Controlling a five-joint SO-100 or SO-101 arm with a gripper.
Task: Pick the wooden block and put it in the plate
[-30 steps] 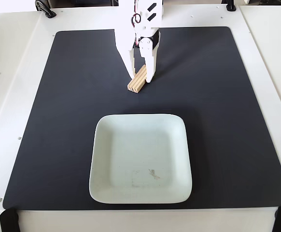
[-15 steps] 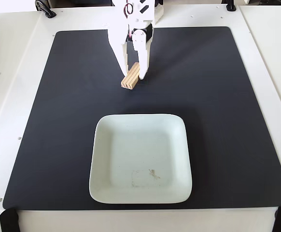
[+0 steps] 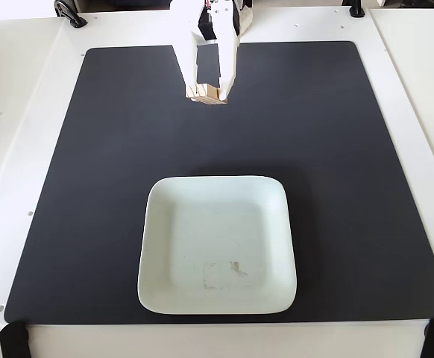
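In the fixed view the wooden block (image 3: 205, 94) is a small tan grooved bar held between the two white fingers of my gripper (image 3: 207, 92), which is shut on it at the far middle of the black mat. The block appears lifted off the mat. The plate (image 3: 151, 224) is a large pale mint-white square with rounded corners and a faint smudge, lying on the near half of the mat, well below the gripper and apart from it.
A black mat (image 3: 351, 186) covers most of the white table (image 3: 16, 112). Black clamps sit at the table's far corners (image 3: 69, 13) and near corners (image 3: 12, 339). Nothing else lies on the mat.
My gripper has risen and drawn back toward the far edge with the wooden block in it. The block has come up off the mat. The plate has not moved.
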